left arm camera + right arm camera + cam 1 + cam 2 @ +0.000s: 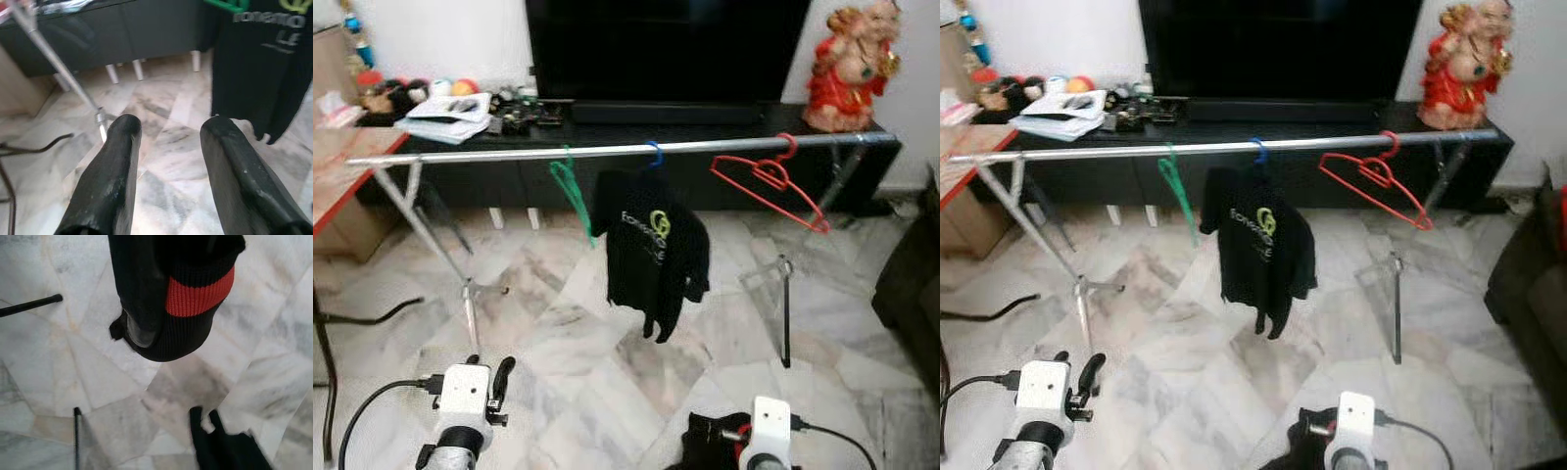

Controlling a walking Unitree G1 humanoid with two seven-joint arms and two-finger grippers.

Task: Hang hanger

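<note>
Right gripper jaws seemingly under black garment.

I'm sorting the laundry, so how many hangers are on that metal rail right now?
3. A green hanger hangs empty toward the left, a blue hanger in the middle holds the black shirt, and a red hanger hangs empty toward the right. The rail hides none.

Rail spanned room above marble floor. Green hanger, blue hanger carrying black shirt, red hanger hung along it. Left pincer low over floor. Right arm low beside dark cloth. Red statue on black cabinet.
</note>
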